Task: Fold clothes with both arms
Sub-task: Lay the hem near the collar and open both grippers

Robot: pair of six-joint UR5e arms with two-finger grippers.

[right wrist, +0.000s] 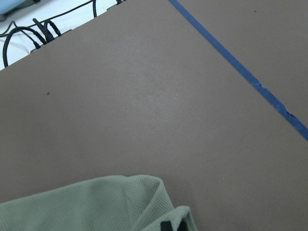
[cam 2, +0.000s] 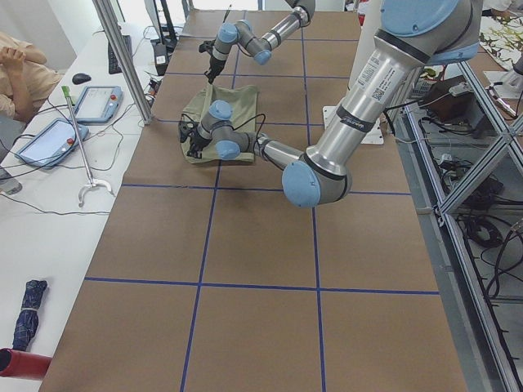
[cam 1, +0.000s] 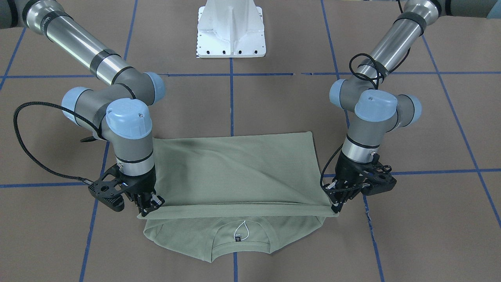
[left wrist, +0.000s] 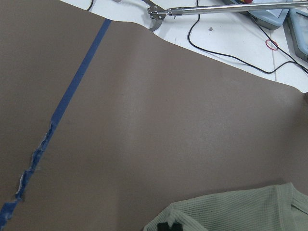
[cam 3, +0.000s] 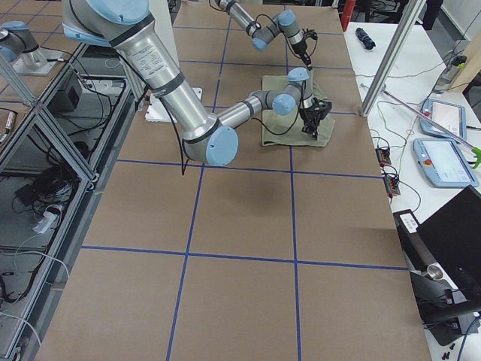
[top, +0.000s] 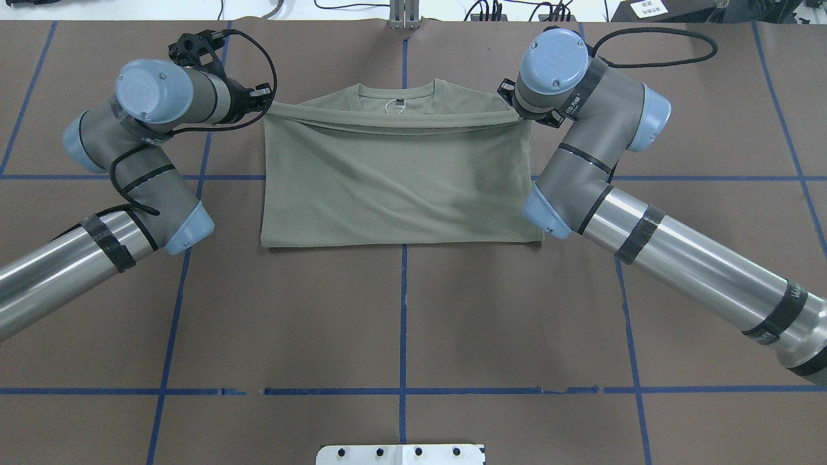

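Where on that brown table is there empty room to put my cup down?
The wide bare stretch between the shirt and the white base is free. It's crowded along its far edge, where the left gripper and right gripper pinch the shirt.

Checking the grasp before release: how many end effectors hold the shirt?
2. The left end effector pinches one corner of the shirt at its folded-over edge. The right end effector pinches the opposite corner. Both are beside the collar.

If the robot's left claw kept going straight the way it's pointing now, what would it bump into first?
The left claw points steeply down, pinching the shirt's folded edge; it would likely press that cloth onto the brown table just beneath, though depth is unclear.
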